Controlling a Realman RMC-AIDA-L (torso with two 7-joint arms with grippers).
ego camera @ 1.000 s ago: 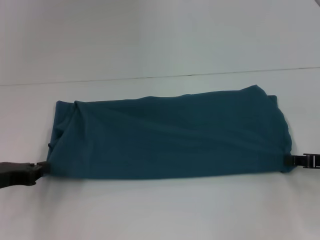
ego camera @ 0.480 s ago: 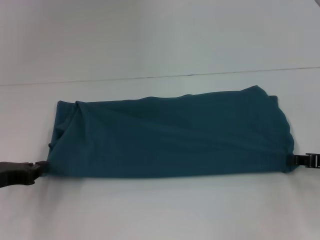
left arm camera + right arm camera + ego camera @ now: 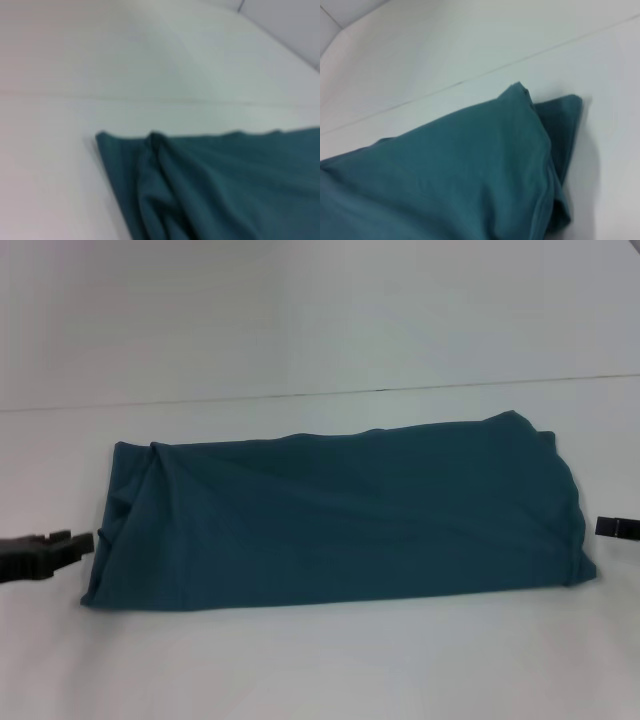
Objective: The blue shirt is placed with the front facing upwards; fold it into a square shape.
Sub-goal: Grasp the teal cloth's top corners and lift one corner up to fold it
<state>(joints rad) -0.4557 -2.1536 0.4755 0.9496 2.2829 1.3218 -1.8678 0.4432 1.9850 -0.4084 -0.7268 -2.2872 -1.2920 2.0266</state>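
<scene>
Flanking blue shirt (image 3: 340,515): both grippers apart.

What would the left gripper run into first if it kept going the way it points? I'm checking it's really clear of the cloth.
Probably the blue shirt: the left gripper points at its near end, just apart from it.

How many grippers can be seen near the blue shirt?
2. The left gripper is just off the left end of the blue shirt; the right gripper is off its right end. Neither touches it.
</scene>
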